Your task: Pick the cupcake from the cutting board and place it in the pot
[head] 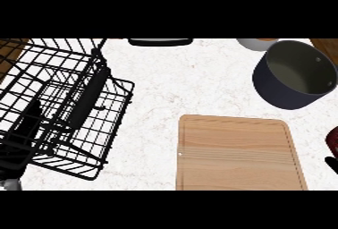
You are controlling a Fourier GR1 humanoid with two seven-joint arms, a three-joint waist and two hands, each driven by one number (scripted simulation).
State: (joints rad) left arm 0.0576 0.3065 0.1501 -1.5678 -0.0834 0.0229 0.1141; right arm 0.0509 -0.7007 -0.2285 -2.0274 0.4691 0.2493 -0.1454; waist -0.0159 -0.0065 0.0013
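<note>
Cutting board (241,154) lay at 5 o'clock on the counter (165,76), top bare, no cupcake on it. Pot (295,74) sat at 2 o'clock, close to the board's far right corner, tilted look from this angle, inside showed nothing but its dark bottom. Wire basket (63,107) filled 9 o'clock, dark long piece lying in it, rest hard to read.

Cupcake location: not confirmed. A dark red shape (333,139) was cut off by the 3 o'clock edge, just beside the board's right side; it may have been the cupcake, can't say. Below it a black bit, likely the right hand (332,163), only a sliver visible, so can't tell whether it was spread, curled or gripping anything. Left hand not made out anywhere.

Other items: a dark flat-rimmed thing (160,41) at 12 o'clock and a pale round vessel (256,43) at 1 o'clock, both cropped, contents hidden.

Risks, as judgement: if the red shape was the cupcake in hand, the carry to the pot ran mostly out of view, so a bad approach could clip the pot rim or its handle and shove the pot. Releasing short would put the cupcake on the counter between board and pot. The pale vessel right next to the pot could get bumped too.
</note>
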